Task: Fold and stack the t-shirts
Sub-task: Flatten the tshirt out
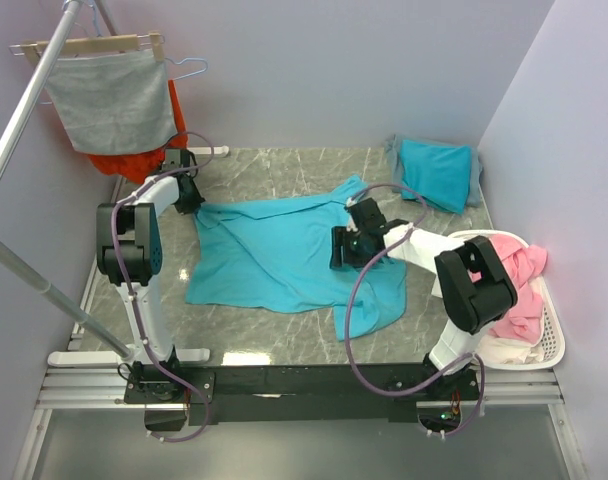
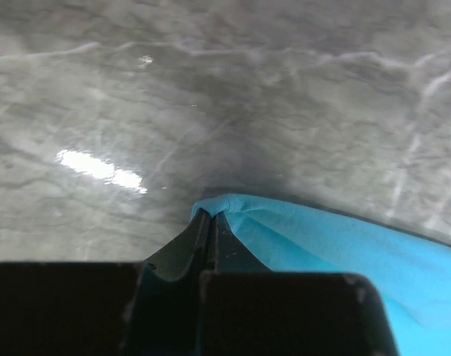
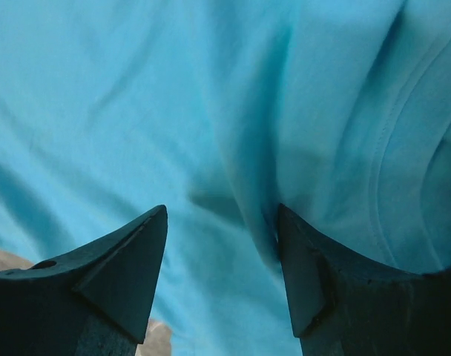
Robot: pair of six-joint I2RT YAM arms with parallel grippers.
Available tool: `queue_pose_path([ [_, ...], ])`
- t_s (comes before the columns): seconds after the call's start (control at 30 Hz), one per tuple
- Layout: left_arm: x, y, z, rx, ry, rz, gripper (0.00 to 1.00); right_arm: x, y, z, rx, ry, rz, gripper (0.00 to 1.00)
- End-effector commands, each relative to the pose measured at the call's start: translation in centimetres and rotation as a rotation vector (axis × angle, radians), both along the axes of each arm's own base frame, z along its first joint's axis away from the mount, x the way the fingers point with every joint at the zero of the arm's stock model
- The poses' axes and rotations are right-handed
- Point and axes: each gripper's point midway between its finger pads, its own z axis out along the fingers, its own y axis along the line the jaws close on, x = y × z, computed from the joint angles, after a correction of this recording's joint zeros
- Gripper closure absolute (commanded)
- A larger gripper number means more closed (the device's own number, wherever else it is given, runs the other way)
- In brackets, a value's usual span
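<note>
From above, the spread t-shirt lies loose and wrinkled in the middle of the marble worktop, not yet folded. My left pincer is at its far left corner, and my right pincer hangs over its right part. A folded t-shirt rests in the far right corner on a grey cloth, so I judge that the stack begins there. A white laundry basket with pink garments stands at my right.

In the left wrist view, my left pincer is closed on the corner of the turquoise cloth and pinches a thin edge just above the stone. The bite looks small, so I should pull slowly and low, otherwise the corner may slip out.

In the right wrist view, my right pincer is open and holds nothing. A raised ridge of cloth lies between its two fingers, and a stitched hem runs at the right. To do this step well, I think I must go straight down, take only this ridge, and then stretch against the left side to flatten the shirt before folding.
</note>
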Motion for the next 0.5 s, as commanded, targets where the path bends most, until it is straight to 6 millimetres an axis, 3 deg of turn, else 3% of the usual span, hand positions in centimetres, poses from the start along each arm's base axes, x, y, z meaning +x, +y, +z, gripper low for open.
queue_pose_path([
  [0.0,-0.2,2.9,3.2,0.094,-0.037,0.069,0.99,-6.0,-0.6,-2.1,-0.122,0.122,-0.007,0.32],
  [0.07,-0.5,3.2,3.3,0.108,-0.026,0.082,0.99,-7.9,-1.0,-2.5,-0.156,0.153,-0.022,0.33],
  [0.1,-0.8,4.1,3.3,0.147,-0.020,0.111,0.99,-8.9,-2.1,-3.1,-0.206,0.166,-0.078,0.33],
  [0.2,-0.9,4.0,3.8,0.144,-0.019,0.102,0.99,-10.4,-3.2,-1.3,-0.216,0.127,-0.143,0.32],
  [0.27,-0.9,3.3,3.8,0.126,-0.020,0.084,0.99,-9.4,-4.5,0.1,-0.252,0.049,-0.208,0.32],
  [0.3,-0.8,2.8,3.9,0.117,-0.024,0.071,0.99,-8.3,-4.6,2.1,-0.242,-0.014,-0.237,0.30],
  [0.37,-0.8,2.5,4.0,0.109,-0.030,0.057,0.99,-5.7,-5.9,4.1,-0.254,-0.112,-0.303,0.21],
  [0.4,-0.7,2.1,4.0,0.090,-0.032,0.044,0.99,-3.8,-5.6,5.9,-0.218,-0.178,-0.314,0.21],
  [0.43,-0.6,0.6,4.0,0.083,-0.035,0.005,0.99,-2.6,-5.7,6.7,-0.194,-0.203,-0.319,0.21],
  [0.47,-0.5,-0.1,4.1,0.075,-0.039,-0.009,0.99,-0.9,-7.0,7.4,-0.172,-0.221,-0.372,0.20],
])
